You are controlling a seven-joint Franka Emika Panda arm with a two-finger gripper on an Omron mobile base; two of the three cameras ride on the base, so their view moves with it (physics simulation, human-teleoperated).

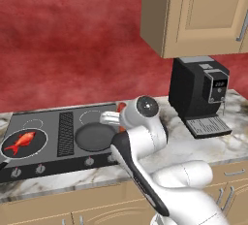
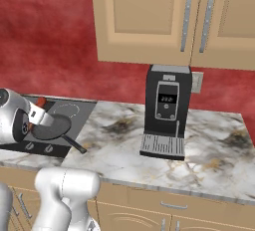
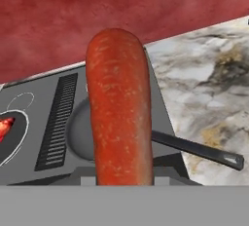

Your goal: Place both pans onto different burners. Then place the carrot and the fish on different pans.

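Carrot — stove and pan beyond

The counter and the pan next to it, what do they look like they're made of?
The counter looks like polished marble or a stone imitation: white with grey and tan veining. The pan looks like dark matte metal, perhaps non-stick coated: even grey-black, no shine, with a black handle that could be plastic. The rendering leaves both open.

orange-red carrot, red-orange fish, dark pans
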